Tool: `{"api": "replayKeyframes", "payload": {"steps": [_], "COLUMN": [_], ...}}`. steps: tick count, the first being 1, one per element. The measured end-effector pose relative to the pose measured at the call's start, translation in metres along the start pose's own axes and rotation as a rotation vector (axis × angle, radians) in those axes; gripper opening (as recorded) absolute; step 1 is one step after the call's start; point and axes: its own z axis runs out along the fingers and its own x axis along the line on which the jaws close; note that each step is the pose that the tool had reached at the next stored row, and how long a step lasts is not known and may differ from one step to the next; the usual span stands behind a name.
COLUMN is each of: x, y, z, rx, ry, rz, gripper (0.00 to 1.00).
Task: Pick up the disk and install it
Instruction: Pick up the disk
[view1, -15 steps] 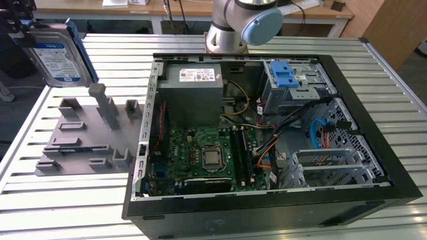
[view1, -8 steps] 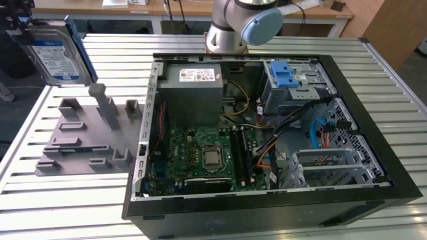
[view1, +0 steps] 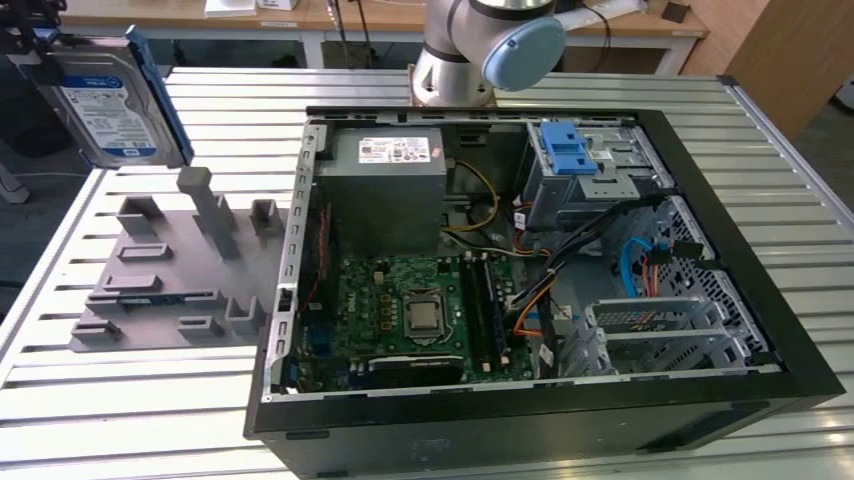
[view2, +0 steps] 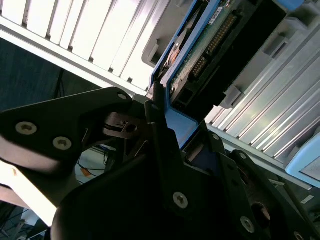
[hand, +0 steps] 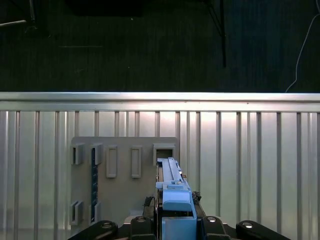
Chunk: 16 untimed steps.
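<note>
Upper left of the exterior view: flat rectangular silver-metal disk with blue-and-white label and blue plastic rails, lifted on edge, well above the ribbed metal surface. Clamped by a blue rail in the black hand, green circuit side turned to the second wrist view. Below it, left of centre: grey plastic holder plate with upright posts and slots, apart from the disk. Centre to right: open black computer case, with a small blue plastic latch on the grey metal drive cage at its upper right. Judged a carry toward the case; best done with a firm, square clamp, high over the posts, the case rim and the loose cables. Hard to make out: the cage slot's depth behind those cables. Cut off at the frame edge in the exterior view: most of the hand.
</note>
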Motion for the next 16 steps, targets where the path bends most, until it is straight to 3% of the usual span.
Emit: {"api": "replayKeyframes", "payload": {"steps": [16], "x": [-0.0012], "y": [0.0005], "z": [-0.0116], "rx": [0.0028], "ry": [0.0078], "rz": [0.0], "gripper": [0.36]}}
